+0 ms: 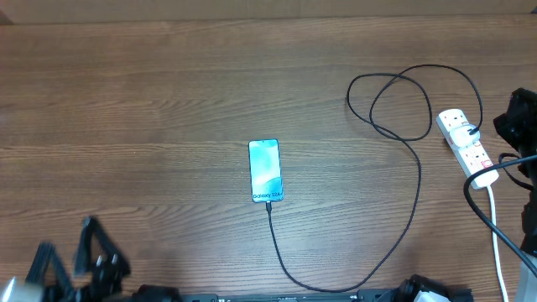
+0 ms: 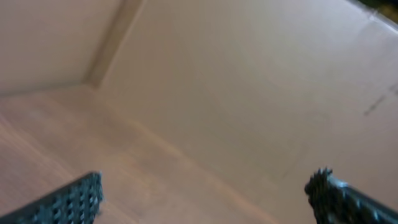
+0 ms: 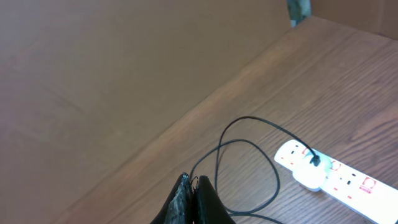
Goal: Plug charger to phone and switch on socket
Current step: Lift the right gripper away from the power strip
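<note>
The phone (image 1: 266,171) lies flat mid-table with its screen lit. The charger (image 1: 418,180) is a thin black cable whose tip sits at the phone's lower end. It sweeps along the front edge, rises, loops (image 3: 249,168), and ends at a white adapter (image 3: 309,175) in the socket (image 1: 466,147). The socket (image 3: 348,180) shows small red switches. My right gripper (image 3: 194,182) is shut with nothing in it, raised above the table near the loop. My right arm (image 1: 518,117) hangs over the socket. My left gripper (image 1: 65,243) is open and empty at the front left, its fingertips (image 2: 78,198) wide apart.
A tan cardboard wall (image 3: 124,74) stands along the back of the wooden table (image 1: 134,126). The socket's thick white cord (image 1: 497,235) runs toward the front right edge. A black mount bar (image 1: 285,297) lies along the front edge.
</note>
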Robot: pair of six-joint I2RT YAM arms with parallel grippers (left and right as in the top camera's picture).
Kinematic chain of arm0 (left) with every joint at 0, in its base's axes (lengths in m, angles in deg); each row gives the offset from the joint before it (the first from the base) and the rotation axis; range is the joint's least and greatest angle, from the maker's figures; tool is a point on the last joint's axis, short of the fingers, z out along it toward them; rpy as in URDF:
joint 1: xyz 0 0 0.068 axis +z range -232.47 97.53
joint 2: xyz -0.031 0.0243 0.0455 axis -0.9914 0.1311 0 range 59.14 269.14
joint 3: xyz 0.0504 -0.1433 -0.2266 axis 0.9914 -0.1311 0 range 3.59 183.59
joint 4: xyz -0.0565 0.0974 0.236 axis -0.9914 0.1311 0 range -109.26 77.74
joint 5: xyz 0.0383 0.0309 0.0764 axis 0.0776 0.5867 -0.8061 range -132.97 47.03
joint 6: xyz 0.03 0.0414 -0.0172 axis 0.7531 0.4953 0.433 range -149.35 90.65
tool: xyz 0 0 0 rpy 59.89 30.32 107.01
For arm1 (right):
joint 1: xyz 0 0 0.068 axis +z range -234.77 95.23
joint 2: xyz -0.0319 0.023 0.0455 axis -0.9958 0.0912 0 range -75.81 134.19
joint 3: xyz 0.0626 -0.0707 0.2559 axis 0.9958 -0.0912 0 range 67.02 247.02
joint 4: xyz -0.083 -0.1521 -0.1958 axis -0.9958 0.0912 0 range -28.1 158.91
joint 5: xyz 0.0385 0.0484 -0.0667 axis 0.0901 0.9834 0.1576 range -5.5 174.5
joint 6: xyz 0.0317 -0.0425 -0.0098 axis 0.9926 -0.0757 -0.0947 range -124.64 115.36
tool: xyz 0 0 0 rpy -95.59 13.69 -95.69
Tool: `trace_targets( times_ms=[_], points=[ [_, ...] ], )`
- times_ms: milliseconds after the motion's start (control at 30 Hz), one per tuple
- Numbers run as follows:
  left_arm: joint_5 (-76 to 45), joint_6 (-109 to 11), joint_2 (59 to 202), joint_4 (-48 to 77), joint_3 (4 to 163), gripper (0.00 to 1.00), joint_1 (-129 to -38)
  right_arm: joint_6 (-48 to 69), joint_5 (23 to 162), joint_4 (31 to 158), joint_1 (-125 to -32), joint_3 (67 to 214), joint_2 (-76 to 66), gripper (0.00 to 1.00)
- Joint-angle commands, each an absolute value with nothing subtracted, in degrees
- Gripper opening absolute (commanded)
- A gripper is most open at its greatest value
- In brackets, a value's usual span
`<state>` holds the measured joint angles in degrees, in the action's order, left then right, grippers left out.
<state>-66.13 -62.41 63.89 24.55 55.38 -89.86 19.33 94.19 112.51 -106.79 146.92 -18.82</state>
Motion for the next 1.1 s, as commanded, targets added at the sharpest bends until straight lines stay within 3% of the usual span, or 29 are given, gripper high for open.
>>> trace_targets(
  times_ms=[0,267,467,633,867,1067],
  points=[
    [-63.46,-55.43,63.41,15.35,45.94,0.99,-89.60,19.35,96.94,112.43,-106.46,148.47,-19.52,0.04],
    [-53.50,-47.50,63.41,-15.23,21.43,1.00,-89.60,19.13,104.66,112.41,-106.46,148.47,-20.42,0.04],
    [-52.95,-47.54,63.41,-27.08,8.60,1.00,-89.60,17.56,105.18,112.41,-106.46,148.47,-22.67,0.04],
    [-53.04,-47.50,63.41,-26.55,4.14,1.00,-89.60,17.45,105.23,112.43,-106.46,148.47,-24.55,0.04],
    [-53.89,-47.46,63.45,-15.56,3.86,0.99,-89.60,17.43,110.58,112.01,-106.46,148.49,-25.71,0.05],
    [-53.85,-47.30,63.87,-15.84,3.86,1.00,-89.60,12.55,113.18,111.01,-106.46,151.69,-27.48,0.04]
  ],
)
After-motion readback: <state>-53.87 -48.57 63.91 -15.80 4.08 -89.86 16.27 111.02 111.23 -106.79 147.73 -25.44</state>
